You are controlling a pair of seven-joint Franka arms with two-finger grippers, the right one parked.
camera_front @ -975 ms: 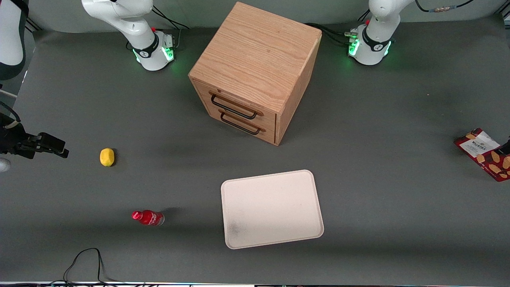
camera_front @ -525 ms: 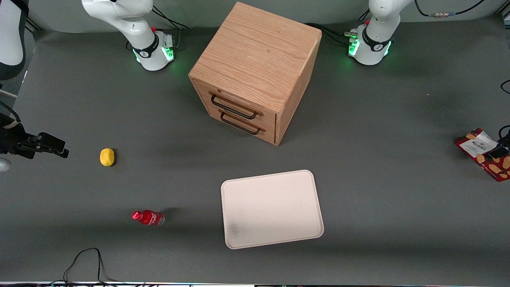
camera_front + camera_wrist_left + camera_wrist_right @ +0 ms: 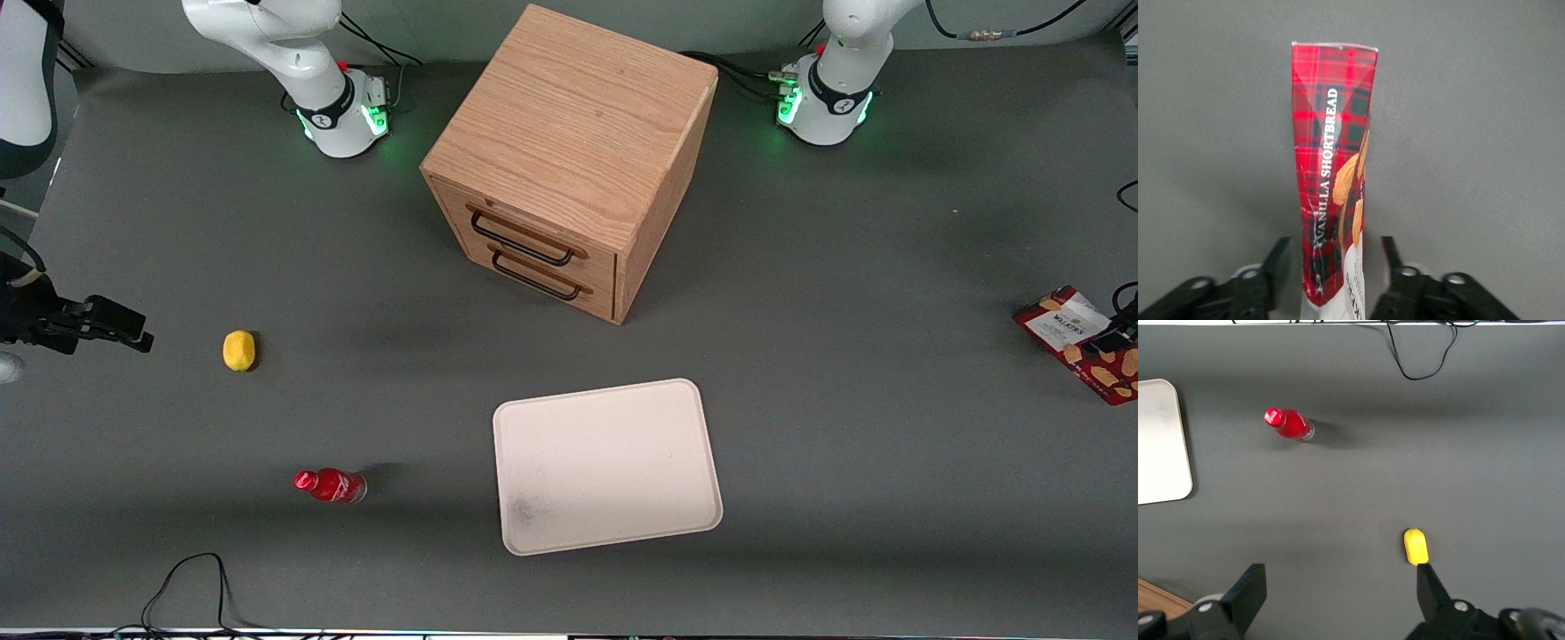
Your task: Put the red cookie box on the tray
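Red cookie box (image 3: 1079, 342) stands on a narrow side on tabletop (image 3: 845, 293) at working arm's end, well apart from tray (image 3: 606, 465), which sits nearer front cam than wooden drawer cabinet (image 3: 569, 160). Gripper (image 3: 1333, 280) is directly over box; wrist cam shows jaws spread open, one finger either side of box (image 3: 1333, 173), a gap visible on each side, not clamped. Elsewhere on tabletop: lemon (image 3: 238, 349) and small red bottle (image 3: 330, 485) toward parked arm's end.
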